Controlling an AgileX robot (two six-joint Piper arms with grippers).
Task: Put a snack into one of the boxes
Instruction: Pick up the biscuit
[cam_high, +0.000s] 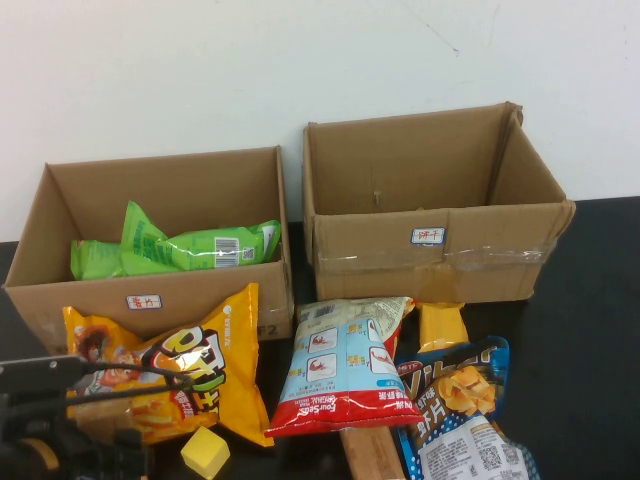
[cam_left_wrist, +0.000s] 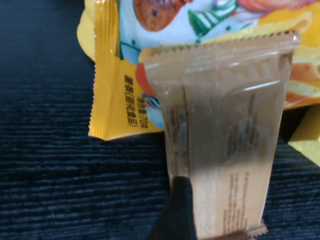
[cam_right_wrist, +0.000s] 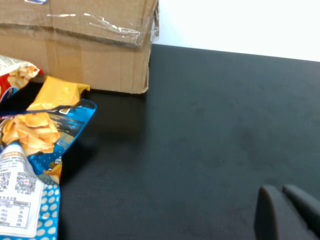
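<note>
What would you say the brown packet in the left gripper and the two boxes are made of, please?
Brown packet, pinched in the left gripper: likely glossy plastic film; it glares and has crimped ends. Boxes: matte cardboard, taped. Right gripper is parked over bare table.

Beside right gripper (cam_right_wrist: 282, 210): bare black table (cam_right_wrist: 210, 130), open passage. Ahead of left gripper (cam_left_wrist: 175, 210): brown packet (cam_left_wrist: 225, 140), yellow bag (cam_left_wrist: 115, 75) crowding; jaws perhaps clamped.

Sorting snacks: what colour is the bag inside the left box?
Bright green bag, clearest in the high view.
</note>
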